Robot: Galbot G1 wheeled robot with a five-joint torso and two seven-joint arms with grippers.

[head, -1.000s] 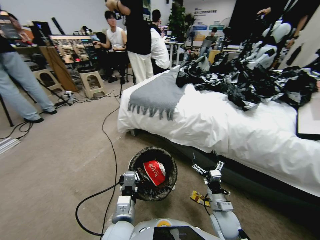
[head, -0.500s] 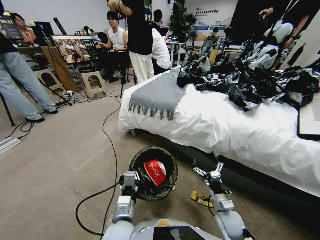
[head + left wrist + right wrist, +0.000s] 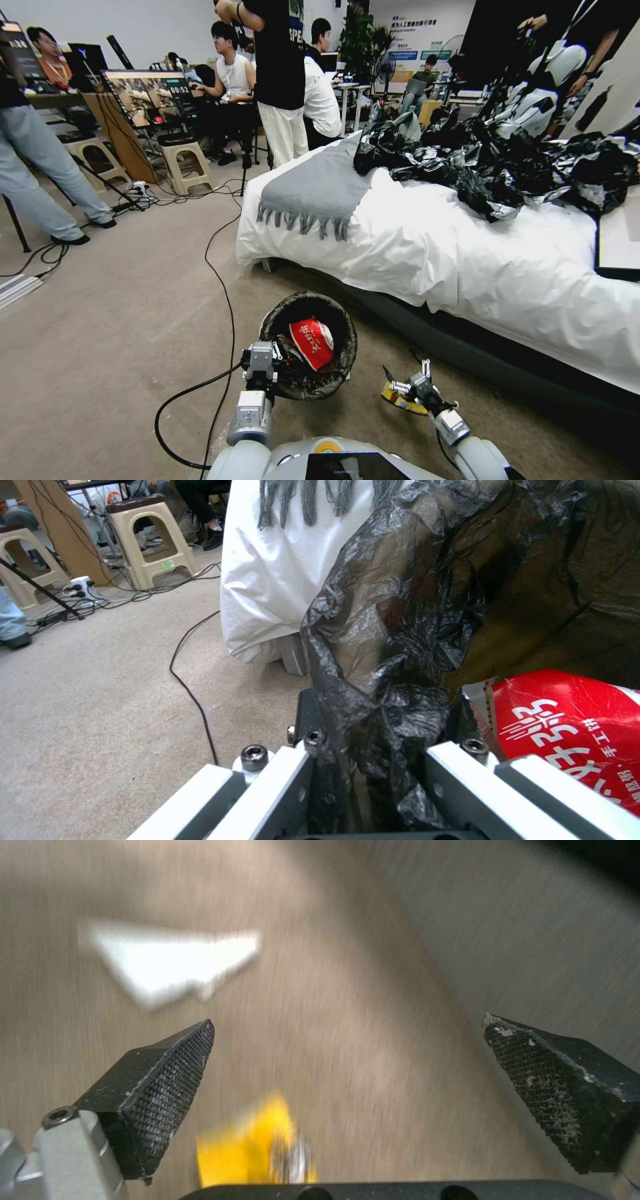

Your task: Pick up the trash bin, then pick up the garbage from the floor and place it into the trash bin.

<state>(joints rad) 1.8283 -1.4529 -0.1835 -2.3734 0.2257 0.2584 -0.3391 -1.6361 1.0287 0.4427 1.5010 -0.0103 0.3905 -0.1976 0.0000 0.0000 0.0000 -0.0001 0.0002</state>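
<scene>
Head view: bin held, right claw going low

Left gripper [image 3: 261, 357] clamped on the trash bin [image 3: 308, 345] rim; right gripper [image 3: 405, 381] spread wide just over the yellow wrapper [image 3: 402, 399] on the carpet.

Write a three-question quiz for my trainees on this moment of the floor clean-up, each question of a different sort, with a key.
1. True or false: the left end effector grips the rim of the small round bin lined with a crinkled black plastic bag.
2. Which item lies inside the bin? A. crumpled red-and-white pack B. grey fringed blanket C. white plastic stool
3. Fill in: the right end effector, fingers wide open, is just above the ______ wrapper on the carpet.

Key: 1 true; 2 A; 3 yellow.
</scene>
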